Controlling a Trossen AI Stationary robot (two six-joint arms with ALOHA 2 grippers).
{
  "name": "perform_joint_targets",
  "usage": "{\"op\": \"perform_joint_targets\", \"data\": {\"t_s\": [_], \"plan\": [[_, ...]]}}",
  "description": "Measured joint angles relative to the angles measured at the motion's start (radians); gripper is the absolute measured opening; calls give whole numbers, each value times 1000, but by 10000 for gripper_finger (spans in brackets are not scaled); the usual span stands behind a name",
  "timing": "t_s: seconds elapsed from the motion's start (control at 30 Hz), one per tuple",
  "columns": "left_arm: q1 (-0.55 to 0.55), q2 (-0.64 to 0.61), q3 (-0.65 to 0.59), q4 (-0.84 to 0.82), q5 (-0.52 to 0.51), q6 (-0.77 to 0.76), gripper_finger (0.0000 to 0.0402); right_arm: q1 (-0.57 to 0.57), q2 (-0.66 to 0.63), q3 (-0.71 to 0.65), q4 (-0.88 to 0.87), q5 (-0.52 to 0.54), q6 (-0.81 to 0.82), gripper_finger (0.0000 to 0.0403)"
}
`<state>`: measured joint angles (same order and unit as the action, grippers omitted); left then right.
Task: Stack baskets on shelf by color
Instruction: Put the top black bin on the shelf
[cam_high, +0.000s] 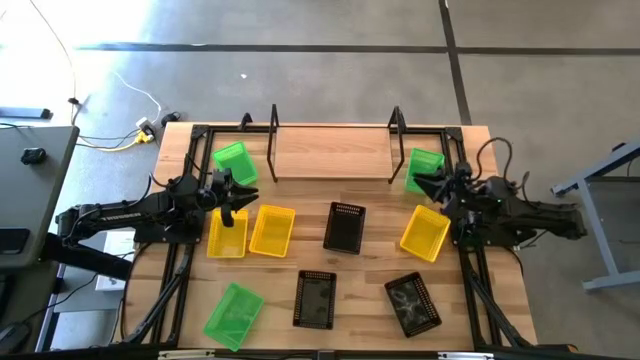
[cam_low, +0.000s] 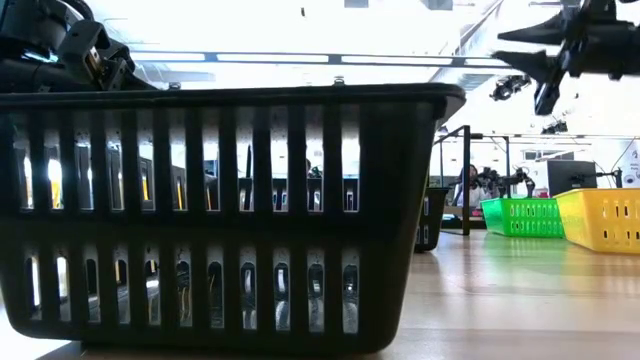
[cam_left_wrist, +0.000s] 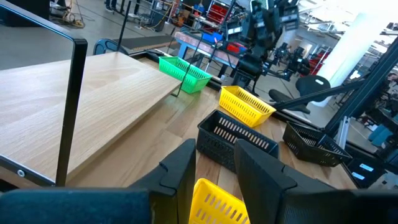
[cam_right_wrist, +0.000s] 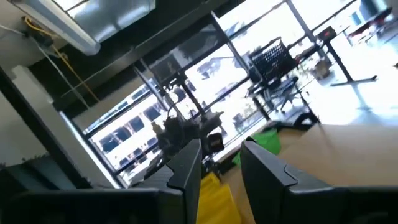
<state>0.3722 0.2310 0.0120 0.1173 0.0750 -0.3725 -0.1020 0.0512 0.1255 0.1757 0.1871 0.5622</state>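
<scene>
The shelf (cam_high: 330, 150) is a light plank in a black wire frame at the table's far side. Three yellow baskets (cam_high: 227, 235) (cam_high: 272, 230) (cam_high: 424, 232), three green baskets (cam_high: 232, 160) (cam_high: 425, 165) (cam_high: 233, 313) and three black baskets (cam_high: 345, 227) (cam_high: 315, 298) (cam_high: 412, 303) rest on their bases on the table. My left gripper (cam_high: 238, 197) (cam_left_wrist: 214, 165) is open, above the far end of the leftmost yellow basket (cam_left_wrist: 214, 202). My right gripper (cam_high: 428, 183) (cam_low: 535, 65) (cam_right_wrist: 221, 162) is open and held high, between the right green basket and the right yellow basket.
Upright wire ends (cam_high: 273, 140) (cam_high: 396, 135) stand at both ends of the shelf. The plank's top (cam_left_wrist: 74, 106) is bare. A black basket (cam_low: 220, 210) fills the low view's foreground. Cables and a yellow plug (cam_high: 145, 130) lie on the floor beyond the table's left far corner.
</scene>
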Motion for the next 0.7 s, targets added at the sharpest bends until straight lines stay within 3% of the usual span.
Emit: {"op": "perform_joint_targets", "data": {"t_s": [0.2, 0.5, 0.7], "plan": [[0, 0, 0, 0, 0, -1, 101, 0, 95, 132, -37, 45, -83, 99], [0, 0, 0, 0, 0, -1, 101, 0, 377, 377, -238, 46, -99, 99], [0, 0, 0, 0, 0, 0, 101, 7, 562, 527, -270, -35, -99, 99]]}}
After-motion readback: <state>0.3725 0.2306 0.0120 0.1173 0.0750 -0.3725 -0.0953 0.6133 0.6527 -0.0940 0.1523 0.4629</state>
